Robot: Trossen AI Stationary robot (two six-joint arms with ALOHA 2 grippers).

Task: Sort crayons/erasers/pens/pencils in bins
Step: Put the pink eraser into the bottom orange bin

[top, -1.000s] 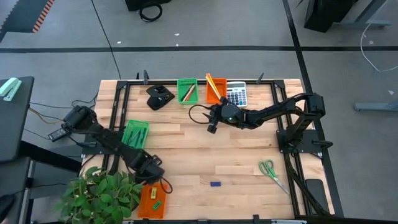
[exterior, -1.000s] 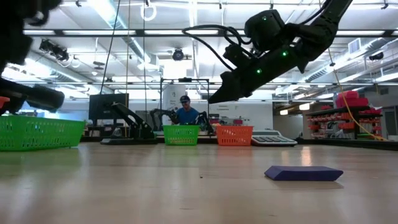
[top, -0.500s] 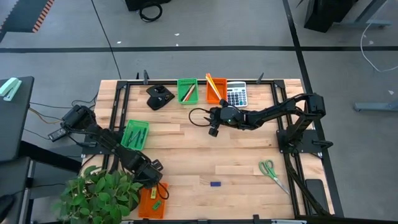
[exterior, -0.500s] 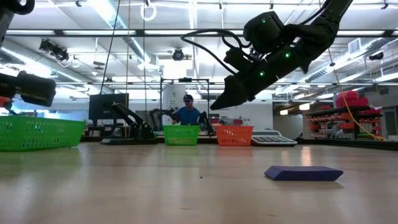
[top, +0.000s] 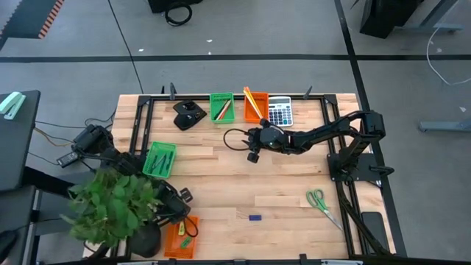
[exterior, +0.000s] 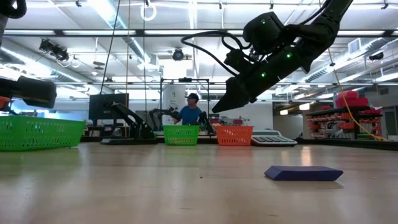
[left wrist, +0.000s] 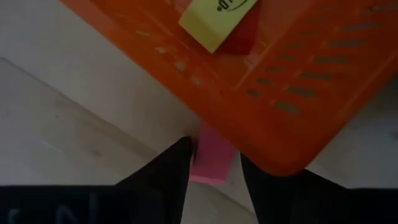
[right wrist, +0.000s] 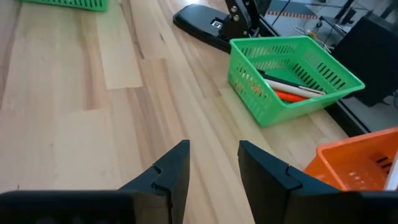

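Left gripper (left wrist: 214,171) has its part-open fingers around a small pink rectangular eraser (left wrist: 212,163) just beside the rim of the orange plastic bin (left wrist: 298,87), which contains yellow and red erasers. Right gripper (right wrist: 213,163), fingers parted and empty, hangs above the wooden table (right wrist: 93,124) near the green plastic bin (right wrist: 292,78).

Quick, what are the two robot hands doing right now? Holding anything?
Left gripper: part open around a pink eraser, not holding it yet, by the orange bin.
Right gripper: open and empty, above the table.

Only unreadable dark print on the yellow eraser (left wrist: 217,18) in the orange bin (left wrist: 298,106).
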